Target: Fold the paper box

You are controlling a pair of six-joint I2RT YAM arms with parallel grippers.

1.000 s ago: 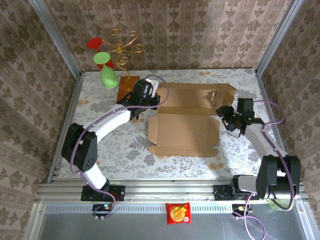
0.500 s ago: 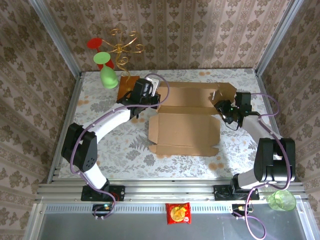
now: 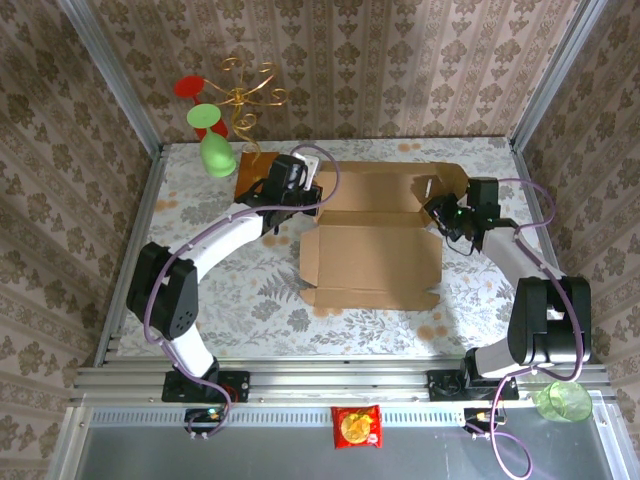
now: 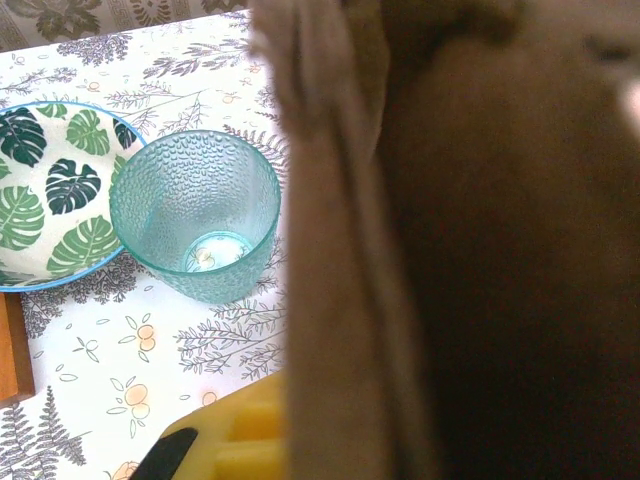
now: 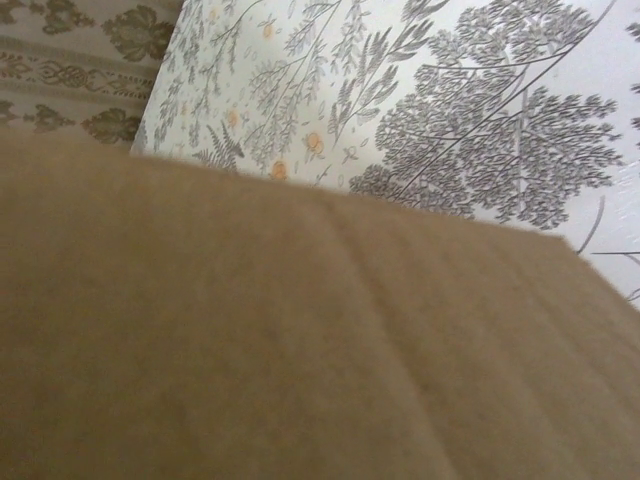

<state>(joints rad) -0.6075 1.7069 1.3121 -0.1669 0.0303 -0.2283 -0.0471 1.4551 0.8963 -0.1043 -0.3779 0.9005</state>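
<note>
From above, the paper box (image 3: pixel 370 255) lies opened out at the middle of the table (image 3: pixel 200 250). Its near panel is flat and its far panel is tipped up along the long crease. The left gripper (image 3: pixel 297 190) is at the far-left corner and the right gripper (image 3: pixel 443 213) at the crease's right end. I cannot tell how either pair of jaws stands.

The left wrist view has blurred cardboard (image 4: pixel 480 250) pressed close on the right, with a teal glass tumbler (image 4: pixel 195 215) and a leaf-print plate (image 4: pixel 50 195) to the left.

The right wrist view has cardboard (image 5: pixel 250 340) close up over the fern-printed table.

The box looks light, stiff across its panels and willing to bend only at the creases. Flap edges near the crease ends seem the best hold, pinched gently because corrugated board crushes.
</note>
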